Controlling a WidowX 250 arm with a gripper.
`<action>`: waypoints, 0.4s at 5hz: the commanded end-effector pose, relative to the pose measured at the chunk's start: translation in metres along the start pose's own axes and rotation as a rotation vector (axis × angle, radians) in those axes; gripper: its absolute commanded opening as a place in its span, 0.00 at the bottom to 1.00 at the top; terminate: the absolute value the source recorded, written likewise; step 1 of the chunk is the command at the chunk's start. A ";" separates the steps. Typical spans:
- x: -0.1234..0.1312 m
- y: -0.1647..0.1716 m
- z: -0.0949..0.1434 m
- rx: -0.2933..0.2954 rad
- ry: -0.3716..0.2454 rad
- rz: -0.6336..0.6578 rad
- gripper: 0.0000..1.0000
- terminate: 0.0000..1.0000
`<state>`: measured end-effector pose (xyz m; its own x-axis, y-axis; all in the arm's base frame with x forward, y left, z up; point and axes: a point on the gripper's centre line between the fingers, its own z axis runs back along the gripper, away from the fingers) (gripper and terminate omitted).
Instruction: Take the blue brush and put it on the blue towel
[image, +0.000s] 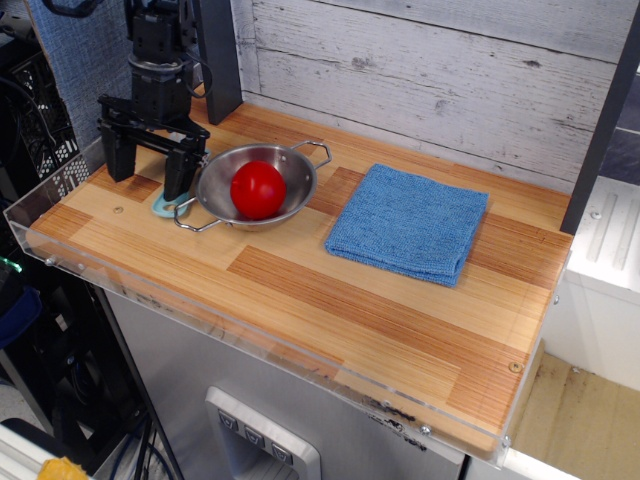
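The blue brush (164, 206) lies on the wooden table at the far left, next to the steel bowl. Only the aqua end of its handle shows; the rest is hidden behind my gripper. My gripper (148, 181) is open and low over the table. Its two black fingers (178, 178) stand wide apart, and the brush shows at the foot of the right one. I cannot tell if they touch. The blue towel (408, 222) lies flat at the middle right of the table, with nothing on it.
A steel bowl (288, 160) with two wire handles holds a red ball (258, 188), right of the brush. A dark post (217, 55) stands behind the gripper. A clear plastic lip (60, 262) runs along the front and left table edges. A white plank wall is at the back.
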<state>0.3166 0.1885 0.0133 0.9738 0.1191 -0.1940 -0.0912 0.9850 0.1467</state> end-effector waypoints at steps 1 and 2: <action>0.004 -0.003 0.021 0.002 -0.051 -0.003 1.00 0.00; 0.006 -0.003 0.028 0.003 -0.060 -0.001 1.00 0.00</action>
<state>0.3214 0.1799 0.0153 0.9734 0.1176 -0.1968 -0.0943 0.9878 0.1238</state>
